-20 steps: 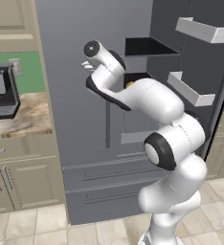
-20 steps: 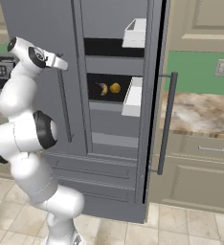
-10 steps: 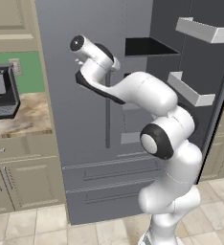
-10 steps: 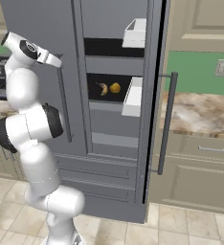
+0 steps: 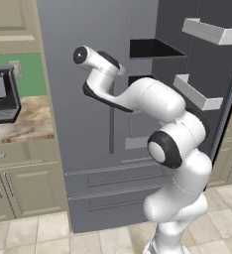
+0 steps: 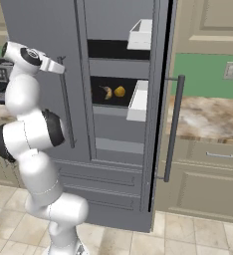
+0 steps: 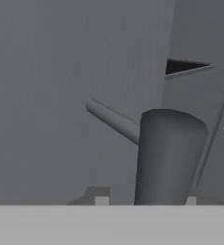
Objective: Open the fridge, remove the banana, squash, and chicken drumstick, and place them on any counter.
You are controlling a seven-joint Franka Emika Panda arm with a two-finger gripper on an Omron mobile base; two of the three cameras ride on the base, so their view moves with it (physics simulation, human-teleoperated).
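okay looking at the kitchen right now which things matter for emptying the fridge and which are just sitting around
Part of the job:
- tall matte grey fridge, right door open
- small curved yellow banana on its shelf
- small round yellow-olive squash beside it
- mottled beige stone-look counter

Just there:
- black appliance on the left counter
- white wall socket

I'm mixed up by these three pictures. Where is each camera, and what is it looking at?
Left base view: behind the arm's left, facing the fridge; arm rises at right.
Right base view: behind its right, facing the open door, the banana and squash; arm at left.
Hand view: on the hand, close to the handle.
Both base views share fridge and arm.
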